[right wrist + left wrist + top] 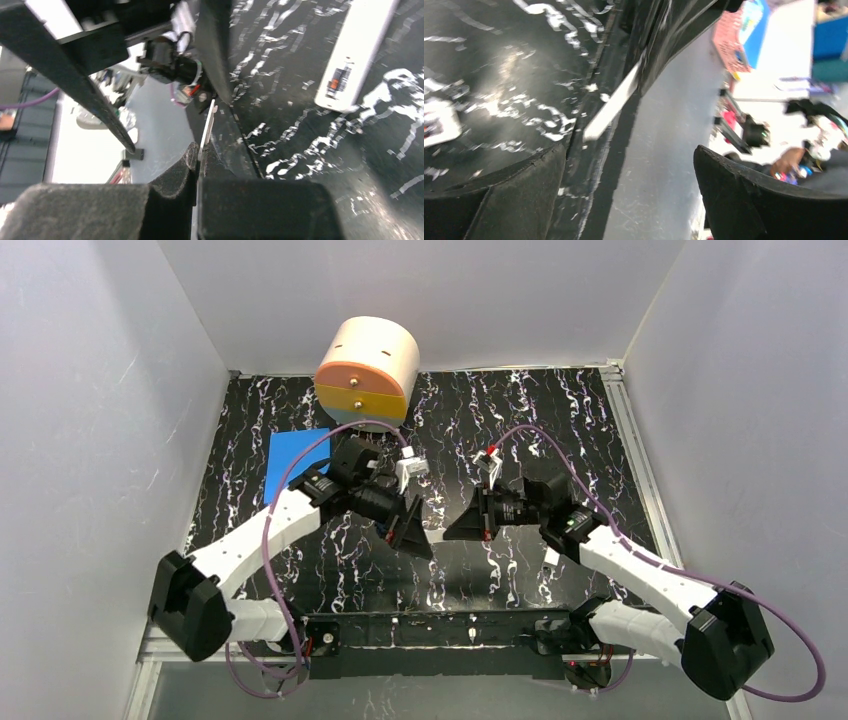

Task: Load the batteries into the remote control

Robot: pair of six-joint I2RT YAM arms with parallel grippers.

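My right gripper (201, 150) is clamped fully together on a thin flat white plastic piece (206, 127), which I see edge-on from the right wrist and as a pale strip (611, 107) from the left. My left gripper (628, 152) stands wide apart, holding nothing. Its black padded fingers (504, 200) sit either side of the strip's free end without touching it.

From above, the two grippers – left (412, 530), right (462, 525) – meet nose to nose over the middle of the black white-veined table (480, 420).

The slim white remote control (355, 55) lies flat on the table off to the side of my right gripper, apart from both. It shows an open battery compartment with batteries in it; I can't read any writing on it.

At the back stands a round peach drum with orange and yellow drawer fronts (368, 370), and a flat blue rectangle (295, 460) lies beside it, partly under my left arm. Purple cables loop along both arms.
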